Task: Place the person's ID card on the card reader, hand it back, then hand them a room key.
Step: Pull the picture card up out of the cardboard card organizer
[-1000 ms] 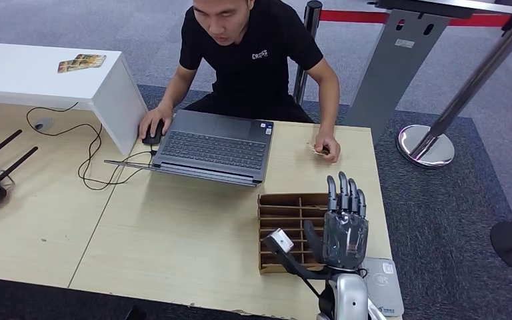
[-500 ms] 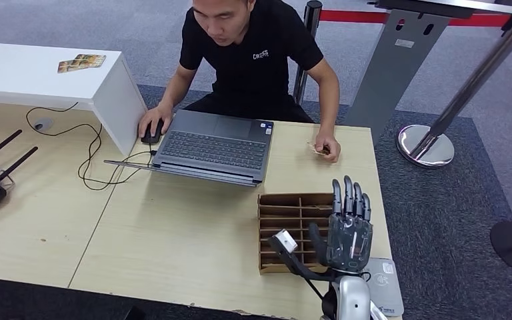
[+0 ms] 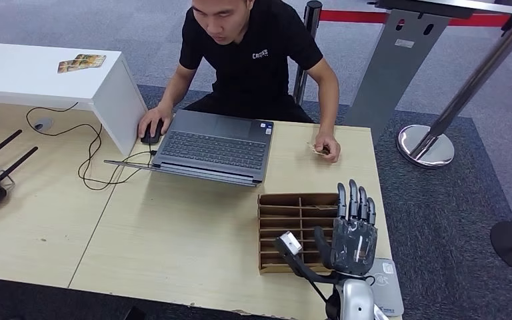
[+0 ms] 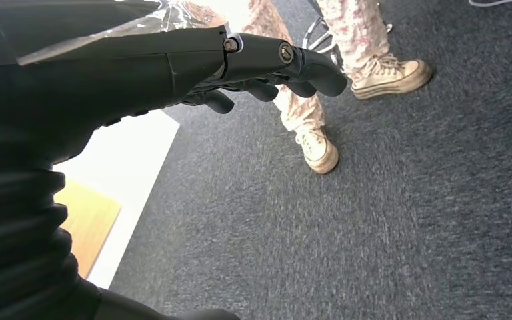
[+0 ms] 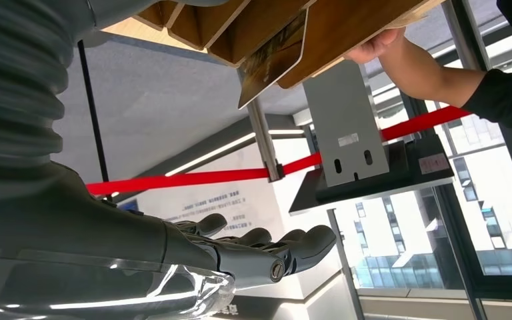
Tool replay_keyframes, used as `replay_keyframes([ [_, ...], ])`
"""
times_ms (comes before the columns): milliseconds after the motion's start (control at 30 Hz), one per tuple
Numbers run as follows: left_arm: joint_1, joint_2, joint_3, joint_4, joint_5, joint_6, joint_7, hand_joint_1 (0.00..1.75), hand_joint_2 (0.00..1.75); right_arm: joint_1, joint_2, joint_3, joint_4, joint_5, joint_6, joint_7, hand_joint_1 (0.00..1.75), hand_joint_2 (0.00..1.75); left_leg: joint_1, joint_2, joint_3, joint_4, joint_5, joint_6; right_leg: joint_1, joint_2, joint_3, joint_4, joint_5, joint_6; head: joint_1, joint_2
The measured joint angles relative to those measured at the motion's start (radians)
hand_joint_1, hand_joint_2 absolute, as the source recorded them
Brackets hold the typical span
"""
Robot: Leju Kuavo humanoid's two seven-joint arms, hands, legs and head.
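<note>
We hold our right hand [image 3: 353, 233] up, fingers spread and empty, above the light wooden counter [image 3: 173, 233]. The small card [image 3: 321, 150] lies at twelve o'clock, pinched in the person's hand [image 3: 328, 147], beyond the brown cardboard slotted tray [image 3: 287, 220]; the grey card reader [image 3: 387, 283] is at five o'clock.

grey laptop [image 3: 215, 146], brown cardboard organizer [image 3: 293, 229], red barrier belt [image 3: 353, 17]

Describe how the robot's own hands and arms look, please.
The right hand has dark grey fingers, a glossy grey back and a silver wrist; a white-faced camera on a black bracket sits beside it. The left hand is dark, with visible screws and a ribbed cover.
</note>
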Motion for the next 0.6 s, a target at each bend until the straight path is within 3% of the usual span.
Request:
replay_keyframes([
  [600, 0.000, 0.000, 0.000, 0.000, -0.012, 0.000, -0.008, 0.00, 1.75, -0.010, -0.008, 0.003, 0.000, -0.003, 0.000, 0.000, 0.00, 1.75, 0.000, 0.000, 0.000, 0.000, 0.000, 0.000, 0.000, 0.000, 0.000, 0.000, 0.000, 0.000, 0.000, 0.000],
])
